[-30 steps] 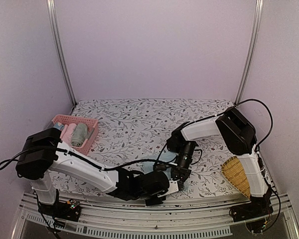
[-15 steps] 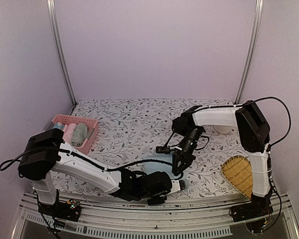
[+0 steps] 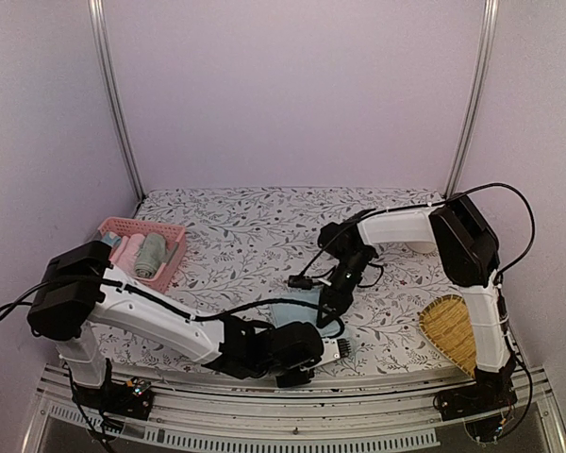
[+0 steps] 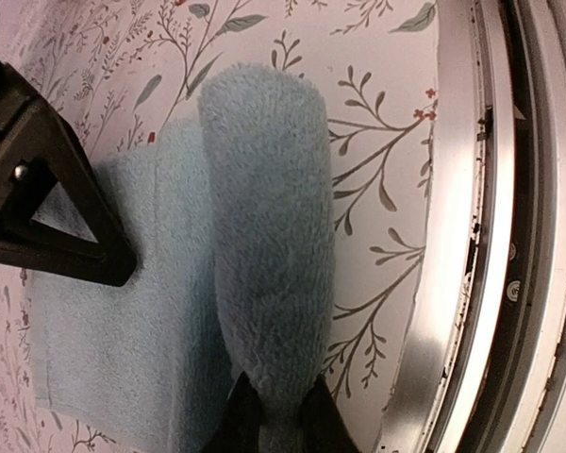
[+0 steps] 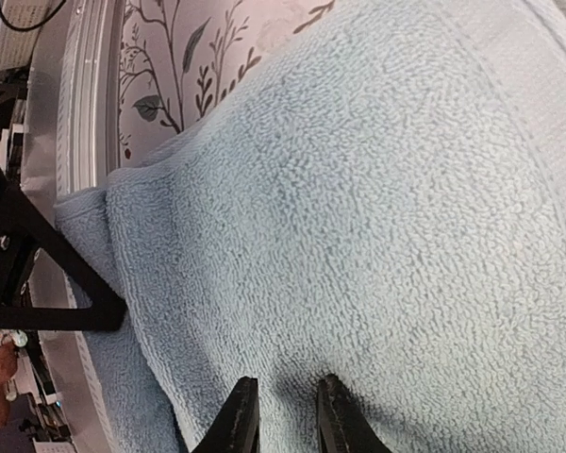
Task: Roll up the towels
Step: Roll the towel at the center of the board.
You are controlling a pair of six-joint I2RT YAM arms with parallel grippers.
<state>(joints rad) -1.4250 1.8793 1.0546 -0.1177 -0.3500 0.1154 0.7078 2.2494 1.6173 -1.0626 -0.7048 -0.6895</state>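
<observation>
A light blue towel [image 3: 300, 311] lies near the table's front edge, its near edge rolled into a thick roll [image 4: 264, 217]. My left gripper [image 4: 269, 422] is shut on one end of that roll; it also shows in the top view [image 3: 338, 351]. The flat part of the towel [image 5: 358, 208] spreads beyond the roll. My right gripper [image 5: 281, 417] stands with its tips pressed into this flat part, the jaws nearly together with cloth dimpled between them. It also shows in the top view [image 3: 328, 313].
A pink basket [image 3: 137, 225] at the back left holds a grey-green rolled towel [image 3: 152, 255] and a pink one [image 3: 129, 251]. A woven tray [image 3: 448, 330] lies at the front right. The metal rail of the table's front edge [image 4: 462, 236] runs right beside the roll.
My right gripper has lifted, shifted toward the back and come down on the flat part of the towel. My left gripper has closed on the roll's end.
</observation>
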